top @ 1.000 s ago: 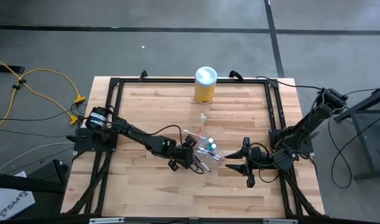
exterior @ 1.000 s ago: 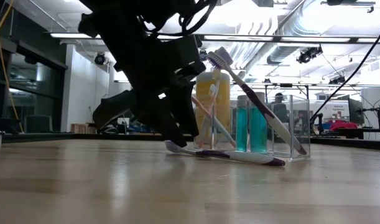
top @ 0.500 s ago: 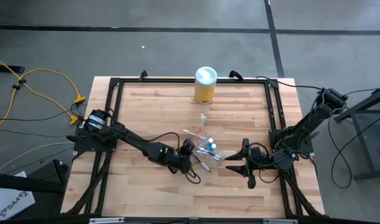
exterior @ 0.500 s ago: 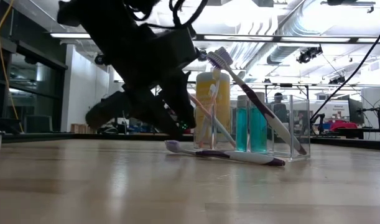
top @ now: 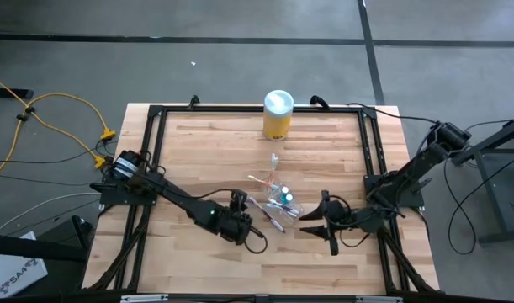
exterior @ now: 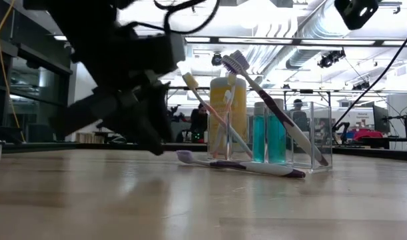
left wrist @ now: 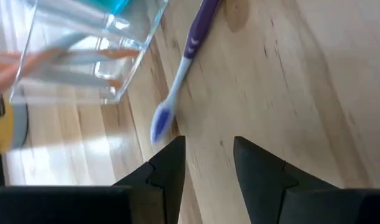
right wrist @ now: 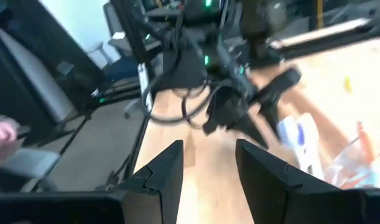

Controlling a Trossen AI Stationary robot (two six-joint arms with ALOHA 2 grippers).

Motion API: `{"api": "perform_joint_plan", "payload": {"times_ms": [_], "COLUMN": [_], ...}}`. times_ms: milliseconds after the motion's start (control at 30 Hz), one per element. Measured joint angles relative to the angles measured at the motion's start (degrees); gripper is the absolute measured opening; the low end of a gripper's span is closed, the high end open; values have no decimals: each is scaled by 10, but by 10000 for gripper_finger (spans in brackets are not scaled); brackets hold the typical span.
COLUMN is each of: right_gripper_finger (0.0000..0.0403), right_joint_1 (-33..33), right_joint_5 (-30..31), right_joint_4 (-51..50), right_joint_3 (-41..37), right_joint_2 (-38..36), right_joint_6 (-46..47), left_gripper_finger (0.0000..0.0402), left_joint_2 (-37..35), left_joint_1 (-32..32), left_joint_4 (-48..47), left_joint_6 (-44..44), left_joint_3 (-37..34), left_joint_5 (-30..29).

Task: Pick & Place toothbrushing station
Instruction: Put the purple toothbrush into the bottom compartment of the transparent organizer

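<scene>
The small clear cup (top: 283, 199) stands on the table near its middle. It holds leaning toothbrushes, one orange (exterior: 213, 113) and one pink-purple (exterior: 273, 110), and two blue tubes (exterior: 267, 135). A purple toothbrush (top: 270, 215) lies flat on the table in front of the cup (exterior: 303, 137). My left gripper (top: 250, 222) is open and empty, just left of the lying brush's head (left wrist: 160, 123). My right gripper (top: 305, 225) is open and empty, well above the table to the right of the cup, pointing at it.
A yellow canister with a white lid (top: 278, 114) stands at the table's far edge, behind the cup. A black frame (top: 156, 118) runs along the table's edges. Bare wood lies toward the near edge (top: 265, 269).
My left gripper has drawn back from the cup and the lying purple toothbrush, toward the table's near left. The orange toothbrush in the cup now shows in the low view. My right gripper has come down a little. The cup and the brushes have stayed put.
</scene>
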Motion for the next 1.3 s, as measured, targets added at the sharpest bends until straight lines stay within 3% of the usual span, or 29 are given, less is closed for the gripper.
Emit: {"api": "perform_joint_plan", "payload": {"times_ms": [200,467,767,1300], "right_gripper_finger": [138,138,138,138], "right_joint_1": [-23,-12,-10,-13], "right_joint_5": [-58,-59,-54,-16], "right_joint_4": [27,37,-81,-239], "right_joint_3": [0,2,113,250], "right_joint_2": [36,39,96,279], "right_joint_6": [7,3,-39,88], "left_gripper_finger": [129,129,129,129], "left_joint_2": [-11,-11,-11,-14], "left_joint_1": [-18,-11,-15,-44], "left_joint_4": [-2,18,43,19], "left_joint_6": [-22,4,28,12], "left_joint_3": [0,0,0,0], "left_joint_5": [-17,-7,-12,-21]}}
